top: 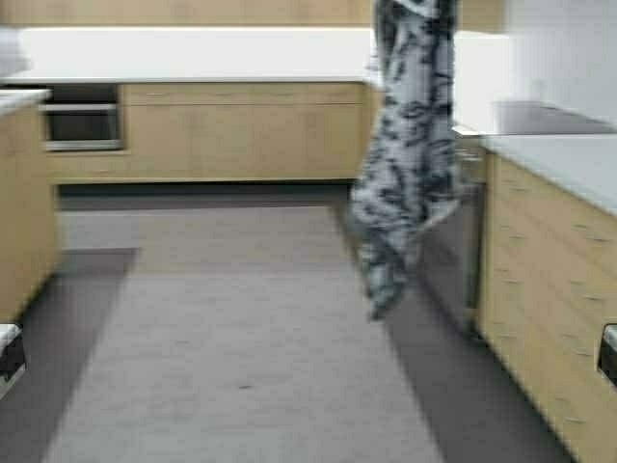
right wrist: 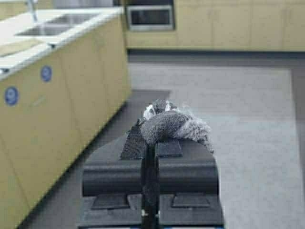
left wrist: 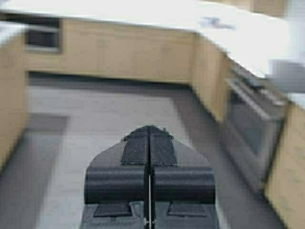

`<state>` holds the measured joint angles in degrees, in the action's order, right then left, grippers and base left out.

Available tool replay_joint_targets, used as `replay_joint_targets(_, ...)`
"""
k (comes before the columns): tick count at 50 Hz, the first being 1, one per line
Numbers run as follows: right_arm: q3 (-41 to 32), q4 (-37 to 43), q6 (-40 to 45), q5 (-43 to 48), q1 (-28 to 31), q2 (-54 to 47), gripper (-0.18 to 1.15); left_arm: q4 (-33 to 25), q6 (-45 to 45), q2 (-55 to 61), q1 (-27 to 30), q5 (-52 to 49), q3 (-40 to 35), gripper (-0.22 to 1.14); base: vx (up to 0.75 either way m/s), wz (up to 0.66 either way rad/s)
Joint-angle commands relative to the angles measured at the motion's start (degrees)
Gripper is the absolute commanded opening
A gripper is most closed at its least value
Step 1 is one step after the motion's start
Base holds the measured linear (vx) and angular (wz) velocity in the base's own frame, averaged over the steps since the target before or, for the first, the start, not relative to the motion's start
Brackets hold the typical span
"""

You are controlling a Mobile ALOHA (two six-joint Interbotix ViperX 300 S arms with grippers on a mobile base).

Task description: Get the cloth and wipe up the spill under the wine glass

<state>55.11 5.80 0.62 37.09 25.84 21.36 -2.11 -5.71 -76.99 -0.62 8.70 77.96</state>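
The kitchen floor (top: 241, 338) is flat and grey between pale wood cabinets (top: 549, 289). The cloth (top: 405, 154) hangs with its long axis vertical, soft and floral, pinched at its upper end in the right gripper (right wrist: 151, 143). The left gripper (left wrist: 148, 143) is closed on nothing. No wine glass is visible.

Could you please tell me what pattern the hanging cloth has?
The cloth is white-grey with a dark floral print, clearest in the high view.
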Motion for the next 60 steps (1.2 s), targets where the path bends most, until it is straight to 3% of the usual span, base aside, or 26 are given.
replay_joint_targets(1,-1.14,0.09,0.18,0.26,-0.44,1.67,0.17,-0.09,0.0,0.7,0.09,0.35,-1.41,0.03,-0.04,0.6)
replay_joint_targets(14,-0.09,0.09,5.01,0.26,0.62,3.69,0.17,-0.09,0.26,0.35,0.09,0.44,-1.23,0.03,-0.04,0.58)
replay_joint_targets(34,-0.79,0.09,5.19,0.35,0.53,3.6,0.17,-0.09,0.26,0.7,0.09,1.41,-1.23,0.03,-0.01,0.45)
replay_joint_targets(49,-1.76,0.0,5.01,0.62,-0.35,3.6,0.17,-0.09,0.44,2.37,0.26,3.43,-1.49,0.03,0.03,0.32)
replay_joint_targets(60,-0.97,0.0,5.1,0.62,-1.76,3.6,0.17,0.0,0.7,9.14,3.43,8.96,-2.55,0.02,0.07,0.15)
